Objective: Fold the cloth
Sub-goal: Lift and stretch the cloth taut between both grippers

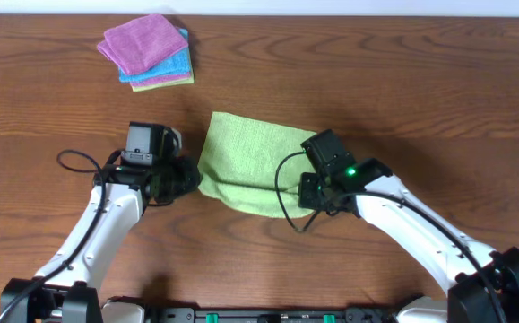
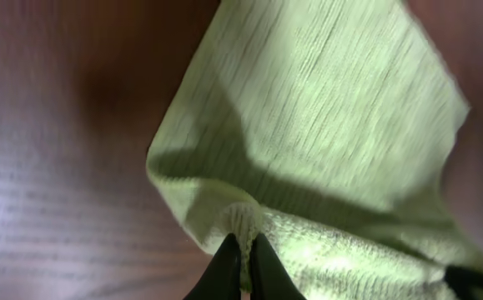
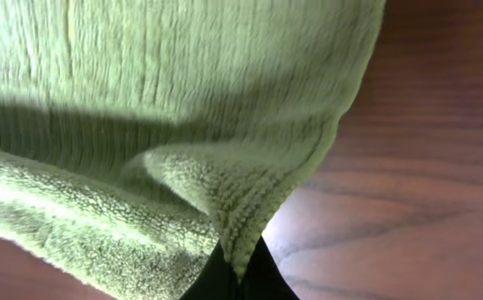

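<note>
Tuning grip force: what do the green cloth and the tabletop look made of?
Cloth: soft pile fabric, probably microfibre terry, with a matte finish. Ribbed rows and fuzzy loops show in both wrist views.
Table: wood or wood-look laminate, I can't tell which. It has brown grain lines and a slight sheen.

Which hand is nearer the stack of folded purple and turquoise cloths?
Left. The left hand pinches the lime-green microfibre cloth below-right of the stack; the right hand pinches it farther right.
</note>
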Tool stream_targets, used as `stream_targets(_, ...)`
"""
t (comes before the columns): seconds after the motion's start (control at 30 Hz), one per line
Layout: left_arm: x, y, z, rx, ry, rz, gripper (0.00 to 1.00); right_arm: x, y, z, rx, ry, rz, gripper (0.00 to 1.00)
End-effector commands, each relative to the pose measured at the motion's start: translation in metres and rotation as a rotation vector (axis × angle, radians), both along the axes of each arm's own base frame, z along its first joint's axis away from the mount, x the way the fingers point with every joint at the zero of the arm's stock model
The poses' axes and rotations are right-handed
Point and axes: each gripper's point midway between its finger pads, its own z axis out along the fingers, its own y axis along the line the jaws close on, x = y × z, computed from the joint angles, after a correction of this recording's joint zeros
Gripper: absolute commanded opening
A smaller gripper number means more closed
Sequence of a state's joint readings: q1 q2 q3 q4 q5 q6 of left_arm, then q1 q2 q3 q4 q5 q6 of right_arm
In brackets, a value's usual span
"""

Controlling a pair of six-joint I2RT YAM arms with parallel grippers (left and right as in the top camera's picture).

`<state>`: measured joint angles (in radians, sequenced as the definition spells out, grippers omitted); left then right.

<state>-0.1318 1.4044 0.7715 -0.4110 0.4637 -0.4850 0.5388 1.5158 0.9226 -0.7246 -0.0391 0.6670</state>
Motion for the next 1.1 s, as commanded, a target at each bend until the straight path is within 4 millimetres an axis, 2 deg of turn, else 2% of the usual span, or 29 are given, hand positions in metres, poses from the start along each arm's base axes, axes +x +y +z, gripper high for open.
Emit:
stream_targets(0.0, 0.009, 0.004, 0.002, -0.001, -0.008, 0.071, 0.06, 0.012, -0.014, 0.002, -0.042, -0.048, -0.071, 0.01)
stream_targets(0.27, 0.036, 0.011, 0.013, -0.024, -0.084, 0.208, 0.06, 0.033, -0.029, 0.007, -0.057, -0.118, -0.154, 0.01)
stream_targets(0.47, 0.065, 0.016, 0.030, -0.039, -0.201, 0.288, 0.06, 0.059, -0.032, 0.017, -0.050, -0.227, -0.193, 0.01)
stream_targets(0.7, 0.080, 0.014, 0.018, -0.046, -0.214, 0.304, 0.06, 0.085, -0.031, 0.028, -0.041, -0.342, -0.207, 0.01)
stream_targets(0.87, 0.099, 0.006, 0.014, -0.074, -0.267, 0.301, 0.06, 0.089, -0.036, 0.020, -0.073, -0.340, -0.218, 0.01)
stream_targets(1.07, 0.110, 0.004, 0.005, -0.085, -0.281, 0.307, 0.06, 0.098, -0.041, 0.008, -0.105, -0.349, -0.234, 0.01)
